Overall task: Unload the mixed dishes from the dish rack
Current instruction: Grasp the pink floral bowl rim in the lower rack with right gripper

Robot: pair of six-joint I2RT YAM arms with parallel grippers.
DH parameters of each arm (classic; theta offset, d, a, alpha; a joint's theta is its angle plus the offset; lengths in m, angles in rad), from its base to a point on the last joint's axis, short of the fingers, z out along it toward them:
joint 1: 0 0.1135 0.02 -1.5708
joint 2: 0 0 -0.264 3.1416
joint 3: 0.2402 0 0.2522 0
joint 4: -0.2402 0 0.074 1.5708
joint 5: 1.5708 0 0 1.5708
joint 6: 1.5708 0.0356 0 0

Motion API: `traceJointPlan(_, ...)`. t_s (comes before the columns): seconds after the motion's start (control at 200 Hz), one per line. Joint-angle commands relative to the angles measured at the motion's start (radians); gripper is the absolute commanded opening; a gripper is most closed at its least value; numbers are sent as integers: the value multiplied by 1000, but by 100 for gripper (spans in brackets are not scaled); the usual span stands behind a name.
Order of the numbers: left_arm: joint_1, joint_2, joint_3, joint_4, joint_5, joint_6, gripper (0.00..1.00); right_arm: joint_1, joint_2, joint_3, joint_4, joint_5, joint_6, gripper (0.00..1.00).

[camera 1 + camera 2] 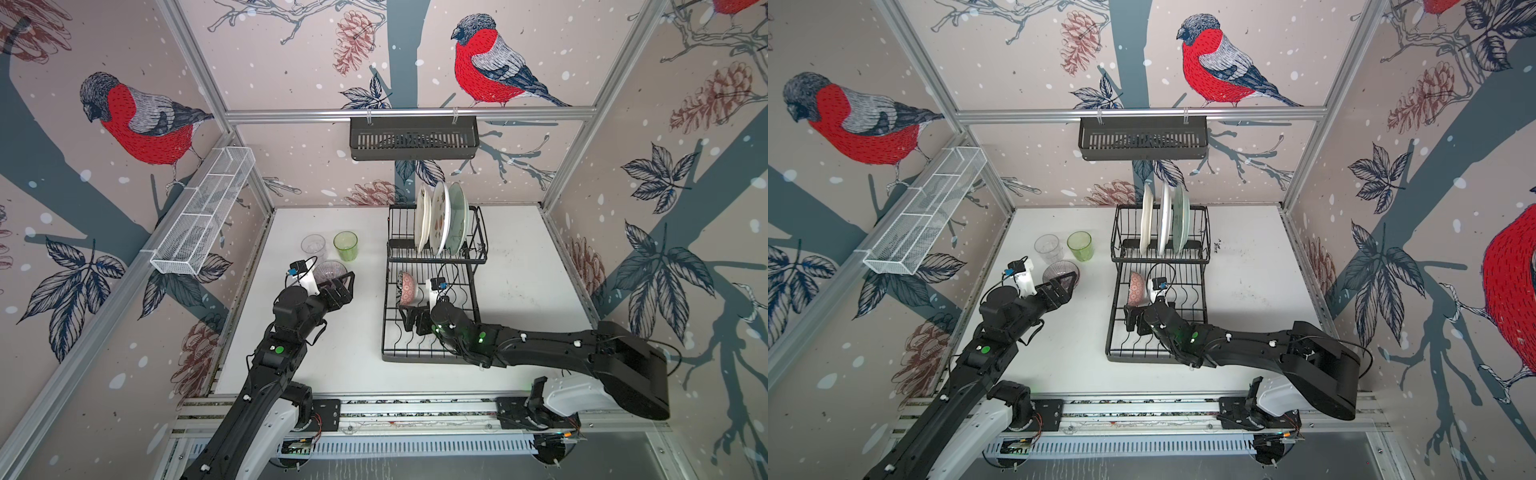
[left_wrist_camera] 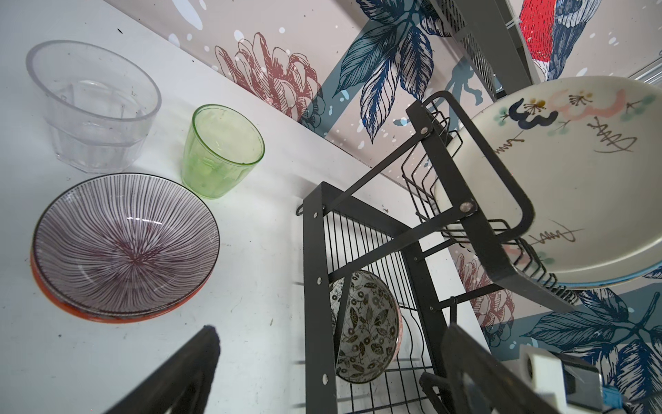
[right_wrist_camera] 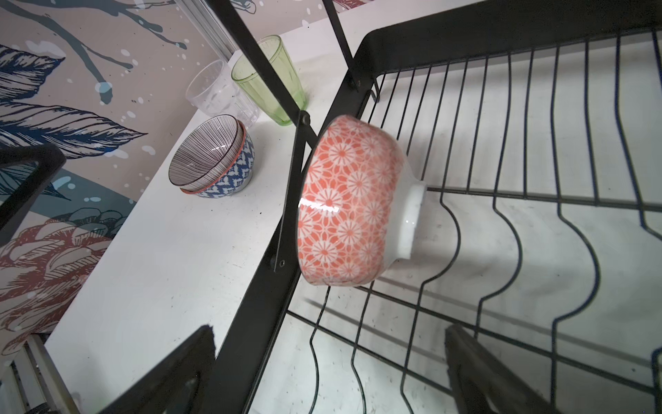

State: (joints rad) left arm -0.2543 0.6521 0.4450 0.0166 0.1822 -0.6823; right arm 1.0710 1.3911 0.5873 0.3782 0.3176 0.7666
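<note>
The black wire dish rack (image 1: pixel 415 358) stands mid-table. Three plates (image 1: pixel 439 220) stand upright in its raised section; the painted face of one plate (image 2: pixel 573 179) shows in the left wrist view. An orange-patterned bowl (image 3: pixel 351 204) leans on its side at the left rim of the lower tray (image 3: pixel 537 200). My right gripper (image 1: pixel 409 318) hovers open over that tray just in front of the bowl, holding nothing. On the table left of the rack are a clear tumbler (image 1: pixel 313 244), a green tumbler (image 1: pixel 345 245) and two stacked bowls (image 2: pixel 125 243). My left gripper (image 1: pixel 348 289) is open beside the stack.
A black slotted basket (image 1: pixel 413 139) hangs on the back rail. A long white mesh basket (image 1: pixel 203 216) is fixed to the left wall. Bare white table (image 1: pixel 532 282) lies right of the rack. Aluminium frame posts stand at the corners.
</note>
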Motion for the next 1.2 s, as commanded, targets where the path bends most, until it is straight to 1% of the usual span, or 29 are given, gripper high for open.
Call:
traceJointPlan(0.0, -7, 9, -3, 44, 7, 2, 97, -12, 10, 0, 83, -43, 2, 99)
traceJointPlan(0.135, -10, 22, -1, 48, 8, 2, 97, -27, 41, 28, 85, -69, -29, 99)
traceJointPlan(0.235, -11, 32, 0, 52, 13, 1, 97, -45, 77, 41, 108, -108, -30, 99)
traceJointPlan(0.36, -12, 38, 5, 44, 11, 6, 97, -64, 112, 57, 108, -112, -27, 99)
traceJointPlan(0.45, -13, 37, 6, 39, 7, 7, 97, -82, 132, 63, 122, -139, -26, 98)
traceJointPlan(0.66, -15, 44, 7, 35, 0, 10, 97, -85, 190, 108, 98, -115, -59, 97)
traceJointPlan(0.7, -14, 48, 9, 34, 0, 10, 97, -86, 203, 115, 99, -117, -61, 94)
traceJointPlan(0.755, -16, 51, 10, 34, 1, 12, 97, -90, 219, 122, 100, -118, -61, 88)
traceJointPlan(0.815, -17, 52, 11, 32, 0, 11, 97, -94, 231, 130, 97, -122, -56, 86)
traceJointPlan(0.926, -18, 52, 9, 28, -4, 14, 97, -95, 240, 137, 89, -107, -62, 79)
traceJointPlan(1.001, -20, 54, 9, 24, -7, 14, 97, -98, 247, 144, 68, -77, -62, 79)
traceJointPlan(1.196, -29, 54, 15, 12, -24, 19, 97, -114, 276, 149, 87, -91, -74, 77)
